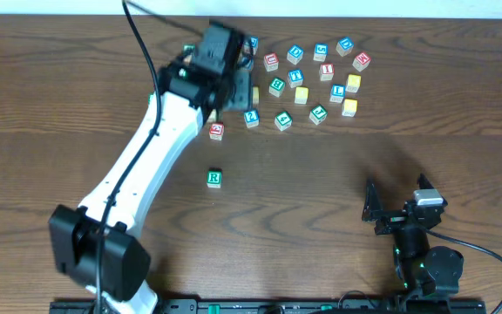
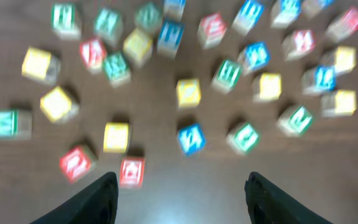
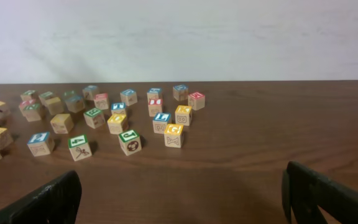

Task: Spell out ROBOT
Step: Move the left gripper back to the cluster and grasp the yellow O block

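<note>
A green R block (image 1: 214, 178) stands alone on the brown table, apart from the pile. Many coloured letter blocks (image 1: 312, 78) lie scattered at the back of the table; they also show blurred in the left wrist view (image 2: 190, 92) and small in the right wrist view (image 3: 129, 142). My left gripper (image 2: 180, 196) is open and empty, held above the left part of the pile, with a red block (image 2: 132, 172) just beyond its left finger. My right gripper (image 3: 180, 193) is open and empty, low near the front right of the table (image 1: 399, 214).
The left arm (image 1: 146, 166) stretches diagonally from the front left base to the pile. A red block (image 1: 217, 131) lies beside it. The white wall (image 3: 179, 37) stands behind the table's far edge.
</note>
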Robot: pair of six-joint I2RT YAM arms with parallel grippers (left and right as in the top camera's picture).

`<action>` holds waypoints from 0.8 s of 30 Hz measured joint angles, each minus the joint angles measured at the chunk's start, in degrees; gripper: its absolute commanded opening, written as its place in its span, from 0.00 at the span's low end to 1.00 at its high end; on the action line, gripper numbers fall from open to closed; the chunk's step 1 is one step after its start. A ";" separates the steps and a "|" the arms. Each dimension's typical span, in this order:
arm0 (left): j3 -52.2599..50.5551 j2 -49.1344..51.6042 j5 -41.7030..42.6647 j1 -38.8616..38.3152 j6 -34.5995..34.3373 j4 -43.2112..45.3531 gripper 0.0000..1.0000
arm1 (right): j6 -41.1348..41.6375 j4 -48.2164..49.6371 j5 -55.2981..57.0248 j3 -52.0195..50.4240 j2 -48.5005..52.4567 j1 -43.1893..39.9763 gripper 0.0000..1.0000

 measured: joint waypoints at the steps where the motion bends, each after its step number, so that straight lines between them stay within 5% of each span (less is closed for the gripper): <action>1: 2.56 1.88 0.00 0.00 0.11 0.04 0.64 | 0.00 0.00 0.00 0.00 0.00 0.02 0.99; 11: 13.25 23.10 -1.84 0.00 0.28 2.23 0.64 | 0.00 0.00 0.00 0.00 0.00 0.00 0.99; 24: 14.14 28.24 -3.72 0.00 -0.57 7.61 0.64 | 0.00 0.00 0.00 0.00 0.00 0.00 0.99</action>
